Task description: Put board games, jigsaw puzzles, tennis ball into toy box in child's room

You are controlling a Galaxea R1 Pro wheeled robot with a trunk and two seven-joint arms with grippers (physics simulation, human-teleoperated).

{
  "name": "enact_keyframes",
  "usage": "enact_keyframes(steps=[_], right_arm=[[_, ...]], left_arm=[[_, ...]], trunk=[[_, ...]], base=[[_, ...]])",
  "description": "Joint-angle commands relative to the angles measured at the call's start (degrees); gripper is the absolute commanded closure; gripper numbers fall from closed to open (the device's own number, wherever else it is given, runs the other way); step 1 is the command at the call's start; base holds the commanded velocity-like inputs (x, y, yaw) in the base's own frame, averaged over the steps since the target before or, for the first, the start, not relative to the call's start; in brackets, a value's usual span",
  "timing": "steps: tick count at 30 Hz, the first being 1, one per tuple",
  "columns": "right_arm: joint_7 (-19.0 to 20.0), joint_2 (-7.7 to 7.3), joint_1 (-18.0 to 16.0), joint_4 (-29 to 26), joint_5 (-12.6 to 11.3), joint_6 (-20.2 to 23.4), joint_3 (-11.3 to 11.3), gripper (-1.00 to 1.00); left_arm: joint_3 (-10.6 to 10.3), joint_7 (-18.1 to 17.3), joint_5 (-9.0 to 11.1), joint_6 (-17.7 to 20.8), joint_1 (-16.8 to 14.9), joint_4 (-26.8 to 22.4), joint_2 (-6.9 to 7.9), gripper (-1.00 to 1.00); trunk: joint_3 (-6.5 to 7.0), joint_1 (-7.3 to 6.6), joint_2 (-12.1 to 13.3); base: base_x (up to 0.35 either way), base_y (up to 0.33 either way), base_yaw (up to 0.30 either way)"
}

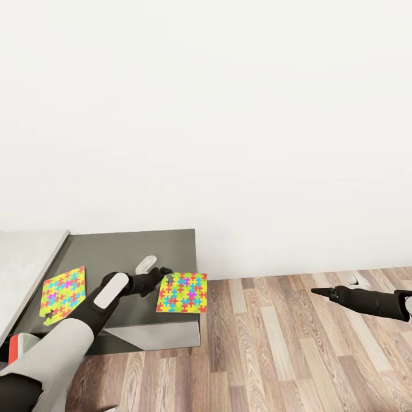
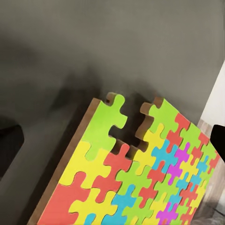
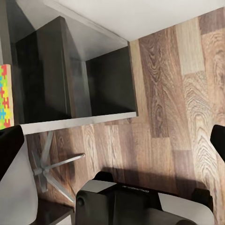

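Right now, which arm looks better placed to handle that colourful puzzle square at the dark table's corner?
The left. Its claw is at the edge of the multicoloured jigsaw puzzle square on the dark grey table section, while the right claw hangs over the wooden floor, well away.

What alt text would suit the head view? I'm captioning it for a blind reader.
The left hand reaches a jigsaw puzzle overhanging the right edge of a dark grey table section; a second puzzle lies further left. The right hand hangs over wood floor below a white wall.

head: high, forward-down | wrists: close | shared: jigsaw puzzle [image 1: 182, 292]
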Motion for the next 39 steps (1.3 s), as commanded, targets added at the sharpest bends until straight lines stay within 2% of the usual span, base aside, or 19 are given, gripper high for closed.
enact_keyframes(steps=[1,39], right_arm=[[0.4,-0.05,-0.1,0.0,0.3,0.1,0.1,-1.00],[0.4,-0.05,-0.1,-0.1,0.3,0.1,0.1,-1.00]], left_arm=[[-0.3,0.6,0.8,0.0,0.0,4.2,0.06,-1.00],[-0.3,0.5,0.8,0.0,0.0,4.2,-0.03,-1.00]], trunk=[[-0.11,0.22,-0.1],[-0.11,0.22,-0.1]], base=[[0.000,0.000,-0.017],[0.000,0.000,-0.031]])
